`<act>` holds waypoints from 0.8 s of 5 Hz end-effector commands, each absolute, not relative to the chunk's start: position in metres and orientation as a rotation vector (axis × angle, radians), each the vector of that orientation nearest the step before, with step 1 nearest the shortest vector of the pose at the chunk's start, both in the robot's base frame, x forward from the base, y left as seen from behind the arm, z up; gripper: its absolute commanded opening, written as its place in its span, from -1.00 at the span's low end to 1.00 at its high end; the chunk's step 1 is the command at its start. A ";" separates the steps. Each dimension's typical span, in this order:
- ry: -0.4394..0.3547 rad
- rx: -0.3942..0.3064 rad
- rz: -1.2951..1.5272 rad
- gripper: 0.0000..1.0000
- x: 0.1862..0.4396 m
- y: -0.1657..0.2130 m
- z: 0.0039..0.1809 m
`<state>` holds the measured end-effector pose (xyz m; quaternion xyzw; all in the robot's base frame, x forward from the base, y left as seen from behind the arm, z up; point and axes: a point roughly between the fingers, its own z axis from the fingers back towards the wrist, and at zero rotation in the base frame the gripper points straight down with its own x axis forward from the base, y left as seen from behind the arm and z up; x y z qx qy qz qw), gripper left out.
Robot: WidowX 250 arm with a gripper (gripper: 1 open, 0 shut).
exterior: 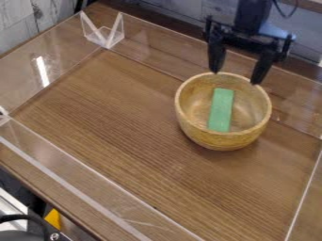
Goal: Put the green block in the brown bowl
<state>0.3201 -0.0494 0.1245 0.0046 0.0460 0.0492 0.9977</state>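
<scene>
Green block [223,108] flat inside brown bowl [191,122], fingers [217,56] spread open above

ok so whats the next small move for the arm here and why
Probably just lift the pincer straight up and away. The green block already lies flat inside the brown bowl, and the jaws stand open and empty above the far rim, so nothing seems left to place.

No text or labels can be read.
</scene>
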 end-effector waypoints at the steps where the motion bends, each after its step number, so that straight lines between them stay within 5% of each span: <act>1: 0.023 -0.001 0.116 1.00 0.317 -0.033 0.163; 3: 0.027 0.034 0.079 1.00 0.288 0.007 0.153; 4: 0.008 0.043 0.053 1.00 0.287 0.023 0.165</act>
